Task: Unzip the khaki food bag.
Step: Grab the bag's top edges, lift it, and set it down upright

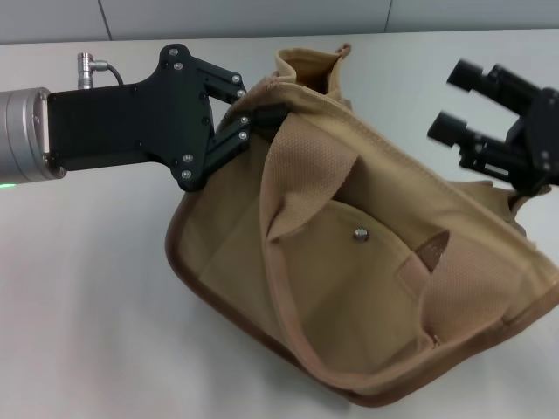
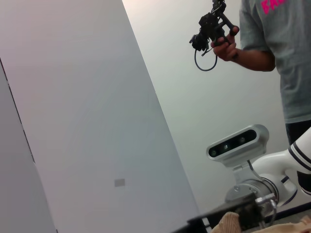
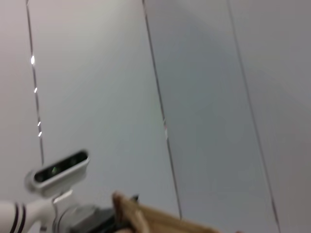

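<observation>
Centrally placed: khaki food bag (image 1: 367, 288), one, tilted and slumped on white table (image 1: 87, 305); brown piping along lower edge; front pocket flap with one metal snap (image 1: 359, 234); two webbing handles, one (image 1: 301, 166) draped over the front.
Left gripper (image 1: 262, 118): reaching in from the left, fingers closed on the bag's upper left edge, fabric bunched between them.
Right gripper (image 1: 458, 103): raised above the bag's upper right end, apart from the fabric, jaws spread wide with nothing between them.
Head view only: whole bag, both grippers, table.
Left wrist view only: one person (image 2: 286, 53) in grey shirt holding a black handheld device (image 2: 211, 24); right arm's wrist camera (image 2: 238, 143); sliver of tan fabric at the picture's edge.
Right wrist view only: wall panels, left arm's wrist camera, blurred tan fabric edge; own fingers unseen.
</observation>
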